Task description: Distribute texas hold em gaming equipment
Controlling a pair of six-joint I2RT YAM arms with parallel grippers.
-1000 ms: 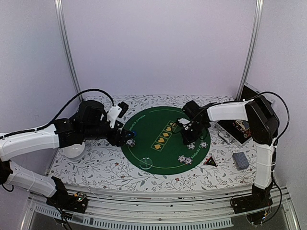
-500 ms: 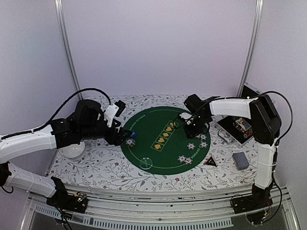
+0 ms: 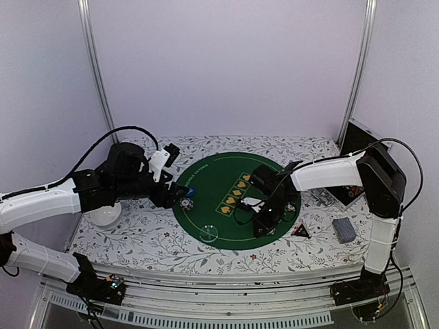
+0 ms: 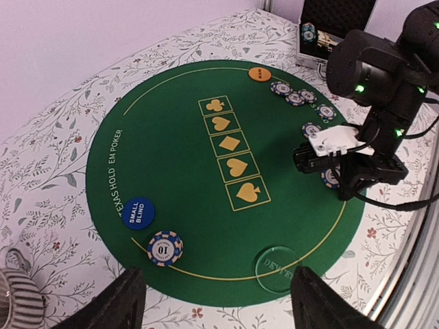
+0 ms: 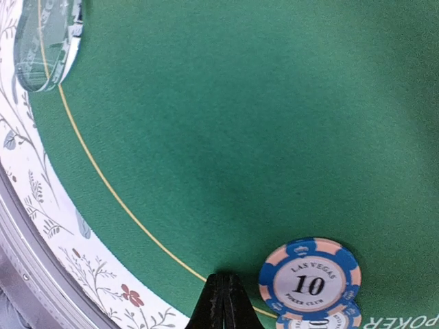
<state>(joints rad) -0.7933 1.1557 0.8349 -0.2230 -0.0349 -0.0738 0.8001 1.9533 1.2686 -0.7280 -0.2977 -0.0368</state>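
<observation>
Around the green mat (image 4: pixel 178 137) chips (image 4: pixel 165 248), a blue button (image 4: pixel 138 212) and an orange button (image 4: pixel 259 72) already sit placed, the card deck (image 3: pixel 343 230) apparently undealt beyond its right edge, with the right gripper (image 5: pixel 223 284) pinched closed and seemingly empty at its near rim and the left gripper (image 4: pixel 216 301) spread empty over its left rim.

left pincer (image 4: pixel 218 288): jaws spread wide | right pincer (image 5: pixel 223 295): jaws pressed together, arm outstretched

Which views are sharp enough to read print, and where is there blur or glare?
Left wrist: sharp, the blue button lettering reads. Right wrist: the 10 chip is crisp, but the clear disc at the top corner is blurred with pale reflections. Top external: even, soft light, print too small to read.
</observation>
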